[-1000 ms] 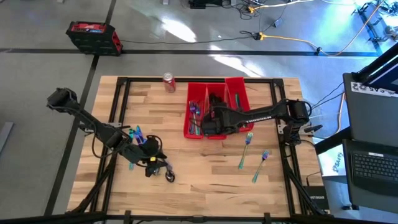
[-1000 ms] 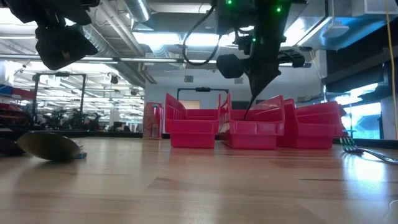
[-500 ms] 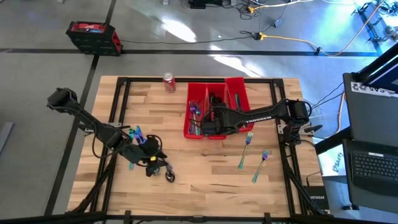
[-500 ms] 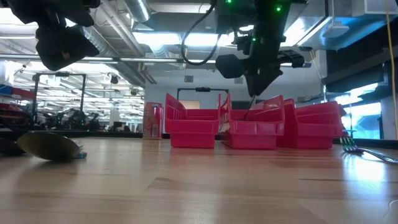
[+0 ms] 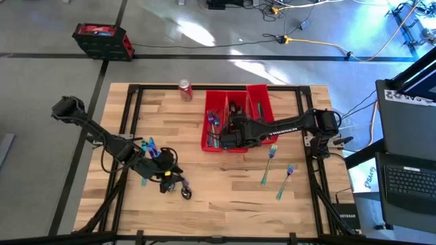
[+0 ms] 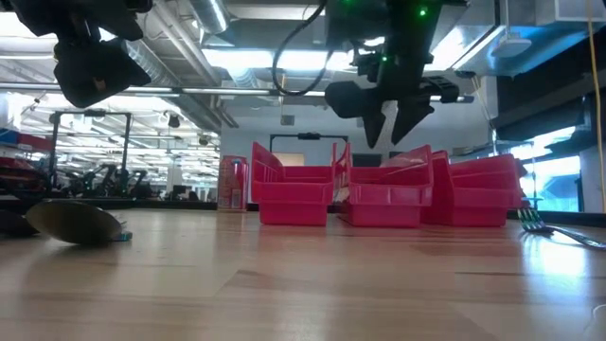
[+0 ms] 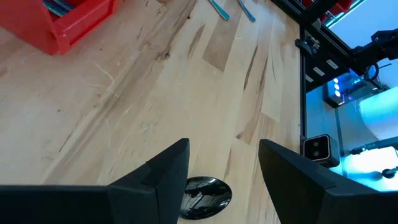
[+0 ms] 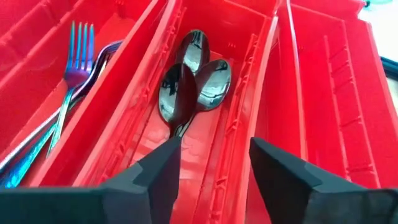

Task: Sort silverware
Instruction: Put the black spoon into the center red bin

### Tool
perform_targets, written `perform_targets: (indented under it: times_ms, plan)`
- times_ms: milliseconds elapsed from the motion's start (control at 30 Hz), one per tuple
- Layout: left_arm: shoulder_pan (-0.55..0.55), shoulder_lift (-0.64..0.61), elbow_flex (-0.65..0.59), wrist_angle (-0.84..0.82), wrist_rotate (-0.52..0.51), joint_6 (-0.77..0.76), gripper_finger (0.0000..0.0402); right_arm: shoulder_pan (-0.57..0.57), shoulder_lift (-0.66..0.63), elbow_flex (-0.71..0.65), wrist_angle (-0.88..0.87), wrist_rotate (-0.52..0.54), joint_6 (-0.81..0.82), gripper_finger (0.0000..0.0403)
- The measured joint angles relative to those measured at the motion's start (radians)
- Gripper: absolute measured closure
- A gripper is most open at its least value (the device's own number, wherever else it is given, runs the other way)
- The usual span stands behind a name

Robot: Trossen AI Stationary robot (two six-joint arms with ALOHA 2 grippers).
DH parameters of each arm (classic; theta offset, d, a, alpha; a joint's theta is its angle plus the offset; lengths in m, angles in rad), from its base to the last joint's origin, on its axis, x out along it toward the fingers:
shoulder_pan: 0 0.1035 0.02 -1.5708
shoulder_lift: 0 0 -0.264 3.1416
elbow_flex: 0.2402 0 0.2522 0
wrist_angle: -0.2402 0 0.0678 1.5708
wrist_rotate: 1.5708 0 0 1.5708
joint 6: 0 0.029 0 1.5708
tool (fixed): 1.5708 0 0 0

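Observation:
Three long red bins (image 5: 235,102) stand side by side at the table's far middle. My right gripper (image 8: 214,149) hangs open above the middle bin, where three dark spoons (image 8: 186,87) lie on the floor. Iridescent forks (image 8: 73,59) lie in the bin beside it. My left gripper (image 7: 224,152) is open near the table's front left, above a dark spoon (image 7: 205,193) that lies on the wood. Two forks (image 5: 270,162) lie loose on the table right of the bins, and teal pieces (image 5: 149,145) lie beside the left arm.
A red soda can (image 5: 184,90) stands at the far edge left of the bins. A second spoon (image 5: 185,193) lies near the left gripper. The black frame rails (image 5: 310,156) run along the table's sides. Bare wood lies between the bins and the front edge.
My right gripper has opened above the middle bin. The spoon that hung from its shut fingers has fallen into that bin.

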Motion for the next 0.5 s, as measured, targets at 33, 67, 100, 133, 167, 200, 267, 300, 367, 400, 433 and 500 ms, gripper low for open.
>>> perform_targets:
  times_ms: [33,67,100,133,167,200,267,300,367,400,433,500]
  plan:
    - [0.000,0.000,0.000,0.000,0.000,0.000,0.0219,0.009,0.000,0.012,-0.017,0.001,-0.004,0.0222]
    - [-0.001,0.000,0.000,0.000,0.000,0.000,0.0219,0.018,0.000,0.029,-0.038,0.002,-0.005,0.0222]
    - [-0.001,0.000,0.000,-0.001,0.000,0.000,0.0219,0.029,-0.001,0.050,-0.065,0.010,-0.005,0.0221]
    - [-0.001,0.000,0.000,-0.001,0.000,0.000,0.0219,0.041,-0.001,0.072,-0.098,0.023,-0.004,0.0221]
    - [-0.001,0.000,0.000,-0.001,0.000,0.000,0.0219,0.055,-0.002,0.095,-0.137,0.037,0.001,0.0221]
    - [-0.001,0.000,0.000,-0.001,0.000,0.000,0.0219,0.069,-0.002,0.119,-0.174,0.053,0.010,0.0221]
    - [-0.006,0.000,0.000,-0.001,0.000,0.006,0.0219,0.100,-0.002,0.174,-0.255,0.083,0.052,0.0221]
    - [-0.010,0.000,0.000,-0.002,-0.001,0.015,0.0219,0.117,-0.002,0.202,-0.294,0.094,0.075,0.0221]
    - [-0.022,0.000,0.000,-0.001,0.002,0.046,0.0219,0.151,-0.003,0.255,-0.346,0.106,0.108,0.0221]
    - [-0.029,0.000,0.000,-0.001,0.006,0.061,0.0219,0.170,-0.003,0.277,-0.348,0.106,0.111,0.0221]
    - [-0.036,0.000,0.000,-0.001,0.012,0.066,0.0219,0.190,-0.003,0.299,-0.341,0.106,0.110,0.0221]
    - [-0.053,0.000,0.000,-0.005,0.017,0.084,0.0219,0.234,-0.003,0.327,-0.293,0.106,0.084,0.0221]
